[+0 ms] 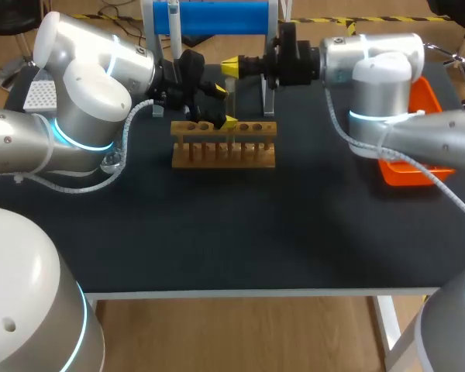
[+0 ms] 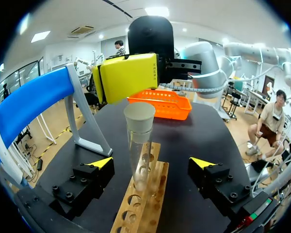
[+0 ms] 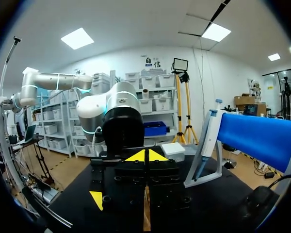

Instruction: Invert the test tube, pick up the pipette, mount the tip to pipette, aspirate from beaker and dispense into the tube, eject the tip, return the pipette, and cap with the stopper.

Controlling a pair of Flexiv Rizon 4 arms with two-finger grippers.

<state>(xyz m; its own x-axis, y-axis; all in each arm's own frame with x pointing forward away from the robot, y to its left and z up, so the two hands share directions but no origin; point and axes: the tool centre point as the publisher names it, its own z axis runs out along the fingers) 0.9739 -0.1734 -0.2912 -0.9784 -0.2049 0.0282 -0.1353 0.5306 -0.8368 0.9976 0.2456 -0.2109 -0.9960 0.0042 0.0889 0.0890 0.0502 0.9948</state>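
Left gripper (image 2: 152, 163) is spread wide over the wooden rack (image 2: 144, 213), one yellow-tipped finger on each side of the test tube (image 2: 137, 160), both fingers clear of the glass. The tube stands upright in a hole along the rack's far side. A grey stopper (image 2: 139, 116) sits in its mouth. Right gripper (image 2: 128, 76) comes in from the opposite side, level, with its yellow tips pressed together and nothing visible between them. It hangs just above and behind the stopper; I cannot tell if it touches it. In the right wrist view the closed tips point at the left arm's wrist, with the left gripper's black fingers under them. The rack sits on the dark desk (image 1: 240, 225) toward the far edge, roughly mid-width, with both arms meeting above it. Behind the rack is a stand with a blue roll (image 1: 217, 17) across the top. The pipette (image 3: 207, 141) hangs on that stand, blue-capped end up, on the side nearer the left arm, with neither gripper on it. An orange tray (image 1: 422, 97) is at the desk's right side, partly hidden by the right arm. A white tip box (image 1: 39, 94) is at the far left, behind the left arm.
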